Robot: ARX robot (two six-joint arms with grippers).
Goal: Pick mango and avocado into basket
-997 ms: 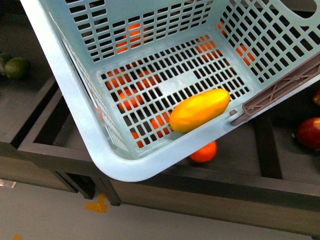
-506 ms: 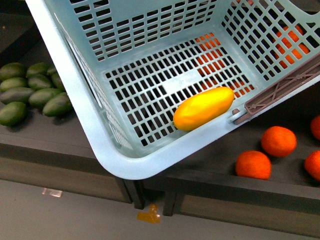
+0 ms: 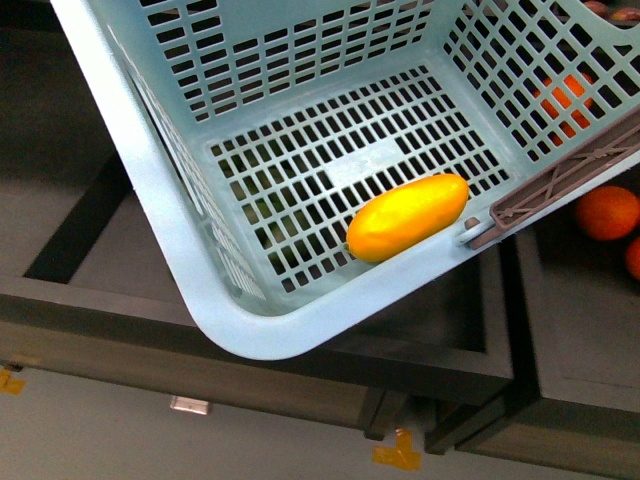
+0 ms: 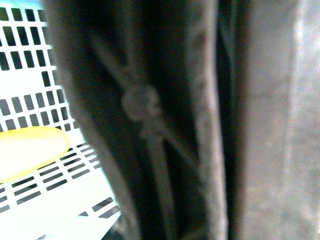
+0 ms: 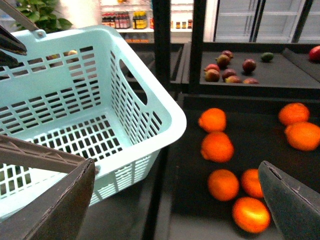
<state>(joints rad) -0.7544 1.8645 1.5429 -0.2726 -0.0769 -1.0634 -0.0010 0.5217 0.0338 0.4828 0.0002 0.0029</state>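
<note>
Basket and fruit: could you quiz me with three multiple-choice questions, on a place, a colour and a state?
1. Where does the mango lie? A) on the dark shelf B) on the floor of the basket C) in an end effector
2. What colour is the basket? A) red B) black C) light teal
3. How is the right end effector? A) open and empty B) shut on an orange C) shut on the mango
Answers: 1 B: it rests on the slotted floor. 2 C: the plastic is teal in both views. 3 A: its jaws stand wide apart, nothing between.
</note>
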